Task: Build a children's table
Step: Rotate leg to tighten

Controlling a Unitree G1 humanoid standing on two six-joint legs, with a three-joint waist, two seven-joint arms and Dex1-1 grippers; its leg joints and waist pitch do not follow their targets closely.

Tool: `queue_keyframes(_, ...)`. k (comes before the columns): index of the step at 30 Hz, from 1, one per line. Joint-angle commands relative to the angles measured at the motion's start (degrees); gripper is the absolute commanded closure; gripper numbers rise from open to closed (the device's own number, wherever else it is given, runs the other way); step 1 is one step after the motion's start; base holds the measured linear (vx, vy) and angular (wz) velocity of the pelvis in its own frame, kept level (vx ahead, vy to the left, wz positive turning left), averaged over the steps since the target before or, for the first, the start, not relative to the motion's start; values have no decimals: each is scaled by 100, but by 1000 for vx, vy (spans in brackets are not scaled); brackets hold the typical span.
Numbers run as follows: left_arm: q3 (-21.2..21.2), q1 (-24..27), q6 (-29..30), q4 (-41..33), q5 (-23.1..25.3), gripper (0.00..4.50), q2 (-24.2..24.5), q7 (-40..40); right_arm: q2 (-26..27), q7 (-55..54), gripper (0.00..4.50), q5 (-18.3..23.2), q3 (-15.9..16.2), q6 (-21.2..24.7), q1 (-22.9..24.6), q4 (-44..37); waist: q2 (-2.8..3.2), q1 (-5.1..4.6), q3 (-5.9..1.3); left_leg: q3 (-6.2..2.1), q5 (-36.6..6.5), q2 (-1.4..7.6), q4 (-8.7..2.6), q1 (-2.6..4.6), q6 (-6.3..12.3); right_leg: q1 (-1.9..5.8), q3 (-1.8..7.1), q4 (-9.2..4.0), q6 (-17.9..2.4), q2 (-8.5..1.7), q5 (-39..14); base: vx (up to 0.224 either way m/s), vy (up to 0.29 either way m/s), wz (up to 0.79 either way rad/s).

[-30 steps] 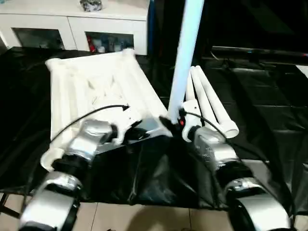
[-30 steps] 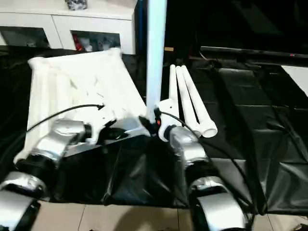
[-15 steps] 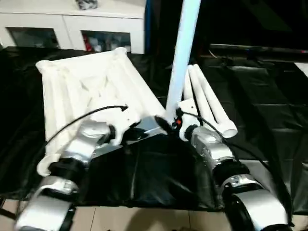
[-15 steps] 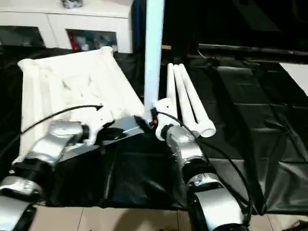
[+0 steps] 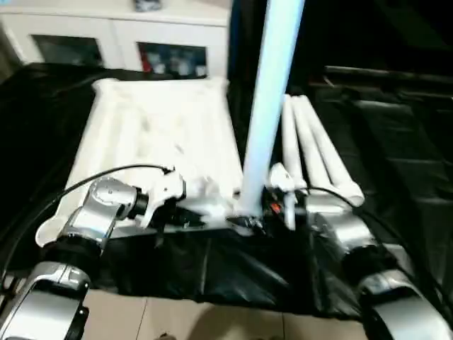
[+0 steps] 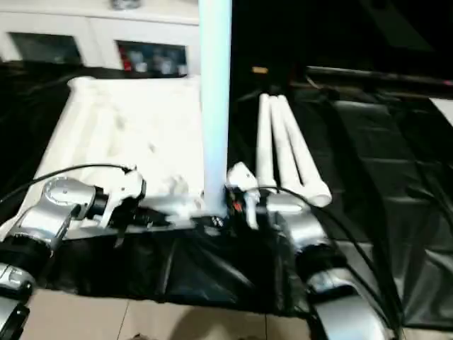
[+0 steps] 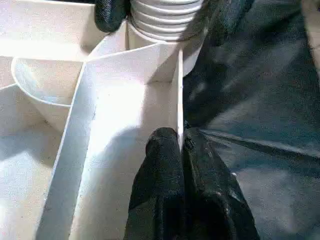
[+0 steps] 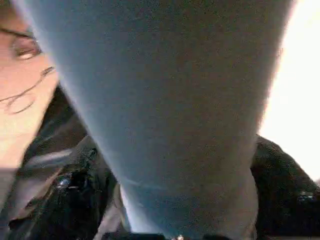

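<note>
The white tabletop [image 5: 163, 134] lies underside up on the black sheet, its ribs showing. My left gripper [image 7: 181, 142] is shut on the thin rim wall [image 7: 179, 95] at the tabletop's near edge. One white leg [image 5: 272, 92] stands upright at the near right corner socket [image 7: 165, 55], its ribbed end [image 7: 167, 15] seated in the socket. My right gripper [image 5: 255, 216] is shut on the foot of this leg, black fingers [image 8: 75, 200] on either side of the tube. Three more legs [image 5: 315, 145] lie side by side to the right of the tabletop.
A white cabinet [image 5: 106, 35] with glass doors stands behind the work surface. Crinkled black sheet [image 5: 403, 142] covers the surface to the right. The surface's front edge and pale floor [image 5: 177, 319] run just below my forearms.
The tabletop's far end has swung to the right, so it lies squarer to me. The leg stays upright at the corner, and both grippers keep their holds. The view has also shifted.
</note>
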Motion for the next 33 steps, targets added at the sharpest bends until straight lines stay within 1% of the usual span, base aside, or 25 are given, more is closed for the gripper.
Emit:
queue_keyframes(1, -142, -22, 4, -30, -154, 450, -63, -204, -43, 439, 119, 27, 287, 192, 153, -268, 29, 7, -335, -63, -1226, 203, -359, 52, 240, 292, 283, -365, -1350, -380, -1106, 0, 0, 0)
queue_keyframes(2, -162, -8, 17, -48, -157, 450, -40, -261, -79, 514, 119, 16, 322, 240, 189, -346, 31, 13, -335, -63, -1219, 203, -357, 54, 240, 290, 285, -366, -1338, -384, -1121, 0, 0, 0)
queue_keyframes(4, -174, 3, -14, -47, -156, 450, -17, -304, -99, 547, 149, 7, 353, 268, 231, -428, 26, 25, -336, -65, -1196, 201, -359, 45, 221, 289, 286, -370, -1304, -390, -1167, 0, 0, 0)
queue_keyframes(6, -172, 2, -62, -6, -126, 450, -9, -292, -81, 478, 154, 21, 351, 310, 264, -489, 28, 27, -336, -66, -1199, 199, -358, 48, 200, 285, 285, -373, -1301, -392, -1204, 0, 0, 0)
queue_keyframes(8, -144, 3, -42, 29, -102, 450, -29, -200, 2, 289, 163, 41, 288, 352, 263, -460, 36, 26, -334, -69, -1220, 200, -360, 52, 173, 277, 283, -380, -1284, -389, -1262, 0, 0, 0)
queue_keyframes(9, -84, -22, -32, 69, -86, 450, -95, 13, 133, -134, 165, -11, 170, 298, 230, -334, 31, 22, -334, -71, -1208, 201, -364, 48, 148, 278, 284, -379, -1273, -391, -1271, 0, 0, 0)
queue_keyframes(12, -14, -48, 52, 77, -86, 450, -176, 247, 320, -822, 165, -120, -7, 102, 133, -43, 31, -6, -314, -78, -1389, 193, -378, 63, 54, 257, 282, -415, -1193, -399, -1619, 0, 0, 0)
queue_keyframes(13, 31, -89, 138, 95, 12, 450, -256, 638, 496, -1643, 165, -265, -153, 13, 13, 249, 27, -62, -306, -106, -1481, 186, -394, 42, -30, 261, 281, -433, -1100, -413, -1928, 0, 0, 0)
queue_keyframes(14, 31, -89, 138, 95, 12, 450, -256, 638, 496, -1643, 165, -265, -153, 13, 13, 249, 30, -91, -289, -117, -1546, 182, -406, 41, -65, 246, 281, -451, -1059, -415, -2074, 0, 0, 0)
queue_keyframes(15, 53, -122, 198, 97, 94, 450, -322, 944, 620, -2192, 165, -331, -249, -35, -92, 487, 31, -141, -294, -139, -1626, 174, -406, 41, -125, 248, 275, -462, -993, -423, -2299, 0, 0, 0)
queue_keyframes(16, 78, -157, 280, 95, 153, 450, -399, 1233, 742, -2655, 166, -356, -352, -39, -182, 688, 35, -179, -295, -149, -1664, 170, -406, 59, -158, 237, 277, -485, -961, -420, -2385, 0, 0, 0)
queue_keyframes(17, 114, -185, 384, 73, 163, 450, -503, 1481, 864, -3101, 166, -363, -450, -44, -276, 889, 37, -210, -296, -142, -1660, 172, -400, 67, -181, 220, 291, -478, -986, -419, -2347, 0, 0, 0)
queue_keyframes(18, 148, -213, 521, 43, 188, 450, -606, 1752, 980, -3479, 167, -339, -549, -45, -360, 1071, 36, -228, -289, -147, -1679, 165, -401, 59, -179, 223, 288, -484, -998, -415, -2355, 0, 0, 0)
queue_keyframes(20, 212, -249, 854, -107, 261, 450, -890, 2413, 1226, -4239, 168, -274, -729, -64, -533, 1431, 36, -236, -302, -133, -1662, 164, -385, 79, -152, 211, 293, -487, -1021, -403, -2205, 0, 0, 0)
queue_keyframes(21, 212, -249, 854, -107, 261, 450, -890, 2413, 1226, -4239, 168, -274, -729, -64, -533, 1431, 29, -234, -311, -121, -1596, 164, -376, 80, -121, 214, 299, -475, -1071, -402, -2036, 0, 0, 0)
queue_keyframes(22, 236, -255, 967, -179, 291, 450, -1030, 2696, 1326, -4517, 168, -251, -794, -81, -599, 1567, 34, -222, -312, -118, -1563, 160, -372, 78, -93, 219, 297, -472, -1085, -397, -1968, 0, 0, 0)
queue_keyframes(23, 232, -226, 1099, -316, 301, 450, -1248, 2957, 1451, -4820, 168, -260, -835, -123, -682, 1720, 24, -222, -323, -101, -1473, 162, -366, 70, -63, 219, 305, -451, -1144, -389, -1746, 0, 0, 0)
queue_keyframes(24, 211, -192, 1109, -380, 293, 450, -1322, 2991, 1504, -4853, 168, -258, -857, -154, -712, 1773, 0, -224, -323, -95, -1440, 160, -364, 63, -49, 228, 301, -444, -1157, -383, -1700, 0, 0, 0)
queue_keyframes(25, 171, -137, 1103, -462, 294, 450, -1390, 2992, 1562, -4883, 168, -262, -882, -188, -748, 1829, 19, -191, -335, -83, -1320, 150, -344, 62, 41, 239, 302, -438, -1173, -388, -1527, 0, 0, 0)
queue_keyframes(26, 171, -137, 1103, -462, 294, 450, -1390, 2992, 1562, -4883, 168, -262, -882, -188, -748, 1829, 7, -190, -338, -83, -1278, 151, -344, 50, 68, 246, 301, -428, -1182, -384, -1442, 0, 0, 0)
queue_keyframes(28, 96, -65, 1095, -513, 314, 450, -1418, 2960, 1610, -4894, 168, -333, -846, -305, -817, 1913, 12, -199, -345, -87, -1205, 147, -348, 23, 150, 267, 290, -403, -1201, -378, -1279, 0, 0, 0)
queue_keyframes(30, 85, -47, 1106, -529, 328, 450, -1425, 2985, 1628, -4933, 168, -362, -844, -367, -853, 1975, 9, -207, -335, -86, -1243, 140, -349, 19, 159, 265, 286, -416, -1185, -376, -1380, 0, 0, 0)
queue_keyframes(31, 75, -28, 1110, -548, 330, 450, -1412, 2970, 1626, -4829, 168, -398, -816, -514, -892, 2037, 19, -206, -327, -87, -1322, 142, -351, 27, 141, 257, 284, -438, -1149, -383, -1544, 0, 0, 0)
queue_keyframes(33, 73, -23, 1103, -550, 325, 450, -1394, 2946, 1619, -4722, 168, -359, -837, -549, -895, 2031, 20, -209, -324, -95, -1379, 146, -357, 27, 125, 260, 286, -451, -1104, -386, -1667, 0, 0, 0)
